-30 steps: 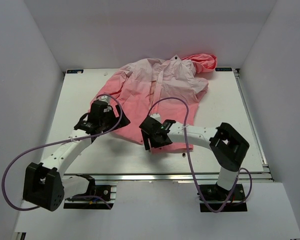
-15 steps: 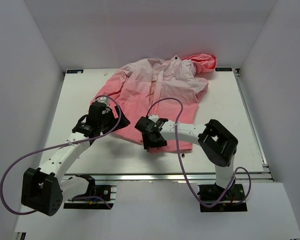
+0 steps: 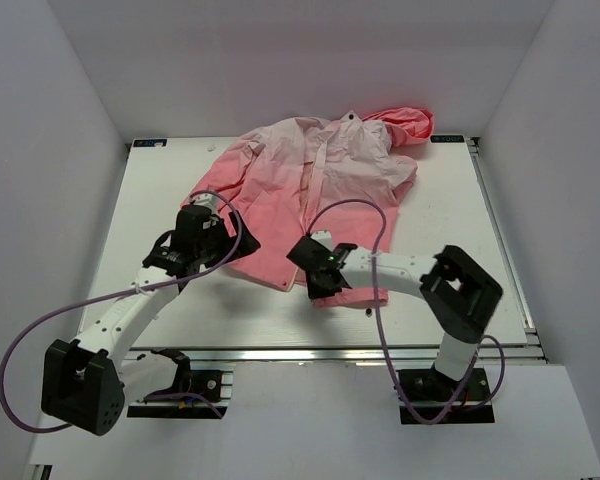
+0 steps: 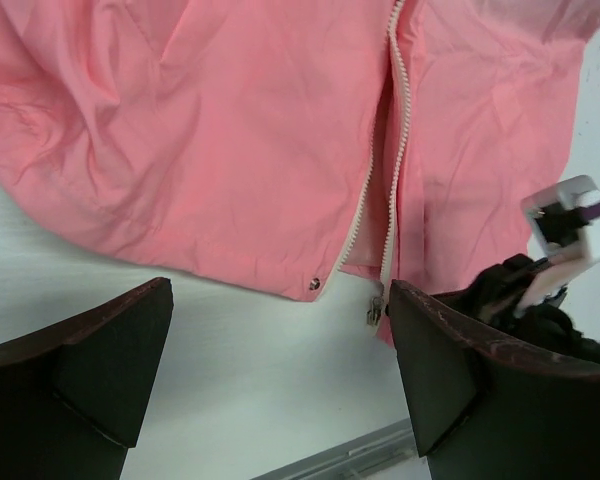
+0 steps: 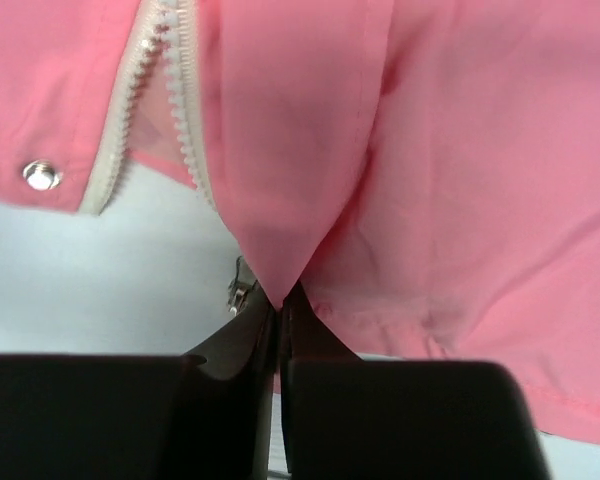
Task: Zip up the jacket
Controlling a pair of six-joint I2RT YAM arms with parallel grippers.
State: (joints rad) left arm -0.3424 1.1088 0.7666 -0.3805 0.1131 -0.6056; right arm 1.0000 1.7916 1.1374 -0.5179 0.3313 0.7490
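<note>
The pink jacket point(image 3: 320, 170) lies spread on the white table, hood at the back right and hem toward me. Its white zipper point(image 4: 390, 150) is parted, with the metal pull point(image 4: 376, 310) hanging at the hem beside a snap button point(image 4: 314, 285). My right gripper point(image 3: 316, 274) is shut on a fold of the jacket's hem point(image 5: 280, 240), just right of the zipper pull point(image 5: 240, 290). My left gripper point(image 4: 280, 380) stands wide open over bare table in front of the left panel's hem, holding nothing.
A metal rail point(image 3: 360, 352) runs along the table's near edge. White walls enclose the left, back and right sides. Purple cables point(image 3: 365, 210) loop above both arms. The right arm's black wrist point(image 4: 540, 300) sits close to my left gripper's right finger.
My right gripper has shut on the jacket's hem and shifted slightly right and toward me, drawing the hem along. The left gripper has stayed open, barely moving.
</note>
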